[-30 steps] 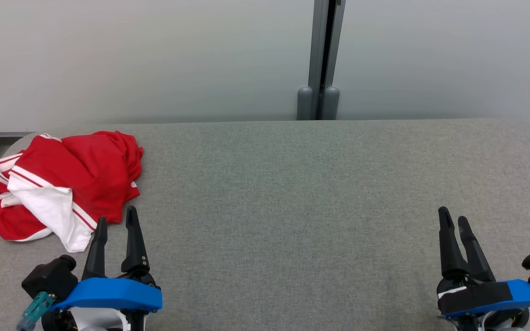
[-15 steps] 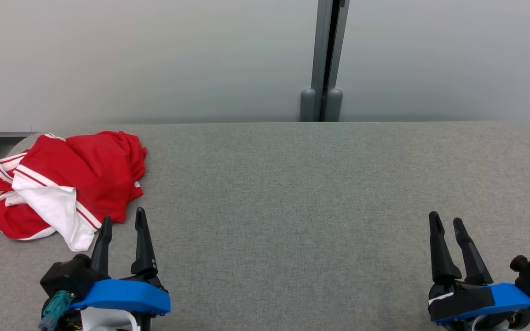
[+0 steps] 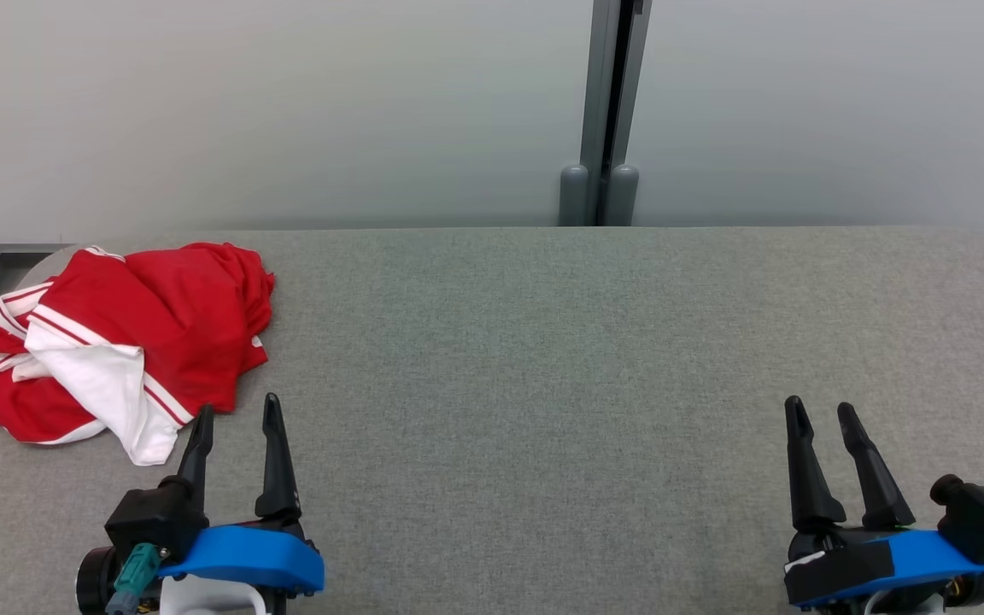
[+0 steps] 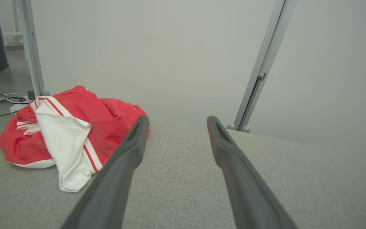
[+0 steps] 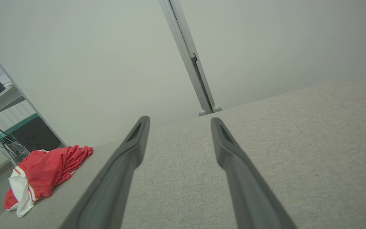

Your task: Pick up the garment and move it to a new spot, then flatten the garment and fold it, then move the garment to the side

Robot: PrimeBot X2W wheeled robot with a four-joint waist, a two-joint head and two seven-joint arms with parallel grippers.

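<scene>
1. A crumpled red fabric garment with a white panel and thin white stripes is lying in a heap at the far-left corner of the flat, grey, fabric-covered worktop. Its left side is reaching the worktop's left edge.
2. The left end effector, two long dark fingers on a blue mount, is hovering by the near edge toward the left, with its fingers pointing at the far edge. They are standing wide apart and gripping nothing.
3. In the head view its left fingertip is showing just beside the garment's near hem. The two are not touching.
4. In the left wrist view the garment is lying ahead and to the left of the fingers. The white panel is draping over the red cloth, and bare worktop is showing between the fingers.
5. The right end effector, built the same way, is hovering by the near-right corner, well apart from the garment. Its fingers are likewise spreading wide around nothing.
6. In the right wrist view the garment is appearing small at the worktop's far-left corner.
7. Beyond the far edge, pale grey wall panels are standing upright, with a grey metal post running between them.
</scene>
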